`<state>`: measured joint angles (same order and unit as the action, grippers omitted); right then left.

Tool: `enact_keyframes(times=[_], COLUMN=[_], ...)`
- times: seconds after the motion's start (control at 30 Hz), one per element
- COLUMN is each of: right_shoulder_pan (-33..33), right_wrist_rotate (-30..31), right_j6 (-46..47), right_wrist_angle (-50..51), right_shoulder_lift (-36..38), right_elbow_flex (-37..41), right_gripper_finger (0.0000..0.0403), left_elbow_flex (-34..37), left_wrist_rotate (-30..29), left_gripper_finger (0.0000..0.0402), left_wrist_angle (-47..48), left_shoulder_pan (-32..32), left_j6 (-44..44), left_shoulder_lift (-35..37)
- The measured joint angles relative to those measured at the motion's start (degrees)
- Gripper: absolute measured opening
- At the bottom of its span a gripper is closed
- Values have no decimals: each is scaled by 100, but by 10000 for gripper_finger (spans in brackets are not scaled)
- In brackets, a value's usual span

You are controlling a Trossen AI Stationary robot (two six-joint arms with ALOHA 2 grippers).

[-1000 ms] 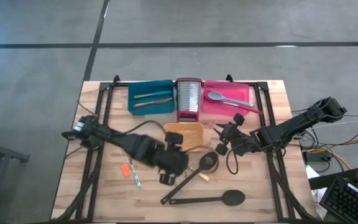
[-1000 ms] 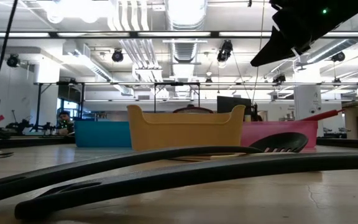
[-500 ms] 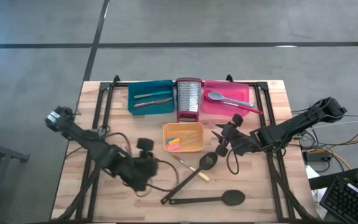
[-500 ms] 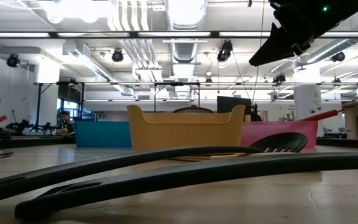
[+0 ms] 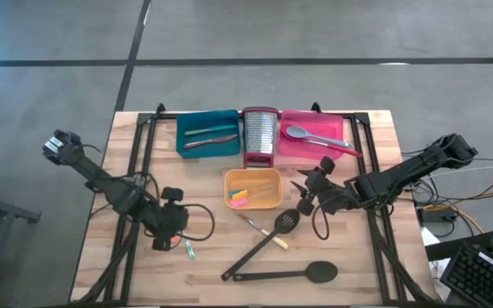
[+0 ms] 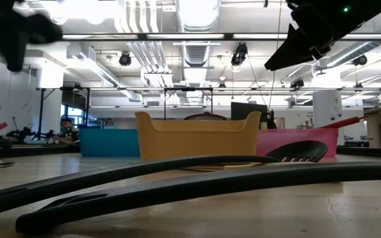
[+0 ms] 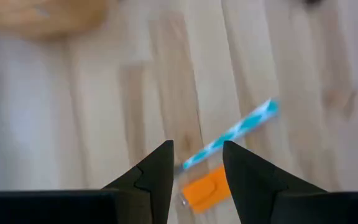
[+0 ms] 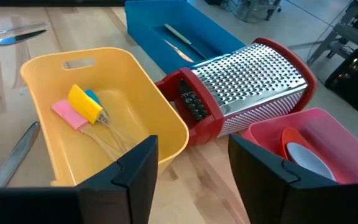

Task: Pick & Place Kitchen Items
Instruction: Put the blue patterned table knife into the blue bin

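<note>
Down at the table's near edge lies the long black spoon (image 5: 285, 275), and just behind it the slotted spatula (image 5: 268, 242) runs on a diagonal, head up by the orange tray (image 5: 253, 189). Over on the left side the left gripper (image 5: 164, 233) hangs above the wood, fingers apart and holding nothing, right over the teal-handled tool (image 7: 232, 134) and the small orange piece (image 7: 206, 188) lying beside it. In the orange tray sit the pink, yellow and blue pieces (image 8: 79, 106). To the tray's right the right gripper (image 5: 309, 189) hovers, jaws spread and empty. At the far edge, the teal tray (image 5: 205, 134) holds thin tools, the steel grater (image 5: 260, 137) stands mid-row, and the grey spoon (image 5: 308, 134) rests in the pink tray (image 5: 313, 127).
</note>
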<state>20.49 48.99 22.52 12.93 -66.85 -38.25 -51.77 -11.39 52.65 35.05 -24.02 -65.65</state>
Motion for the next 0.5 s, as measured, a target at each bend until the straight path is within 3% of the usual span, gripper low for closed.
enact_keyframes(times=[0.23, 0.5], right_shoulder_pan=[0, 0], right_wrist_rotate=[2, 2], right_j6=[0, 0], right_wrist_angle=[2, 1], right_shoulder_lift=[0, 0], right_elbow_flex=[10, 17], right_gripper_finger=[198, 196], left_elbow_flex=[804, 909], left_wrist_rotate=[547, 642], left_gripper_finger=[144, 147], left_wrist_angle=[-1105, -1564], left_shoulder_pan=[-4, -4], left_j6=[501, 1066], left_shoulder_lift=[-347, -878])
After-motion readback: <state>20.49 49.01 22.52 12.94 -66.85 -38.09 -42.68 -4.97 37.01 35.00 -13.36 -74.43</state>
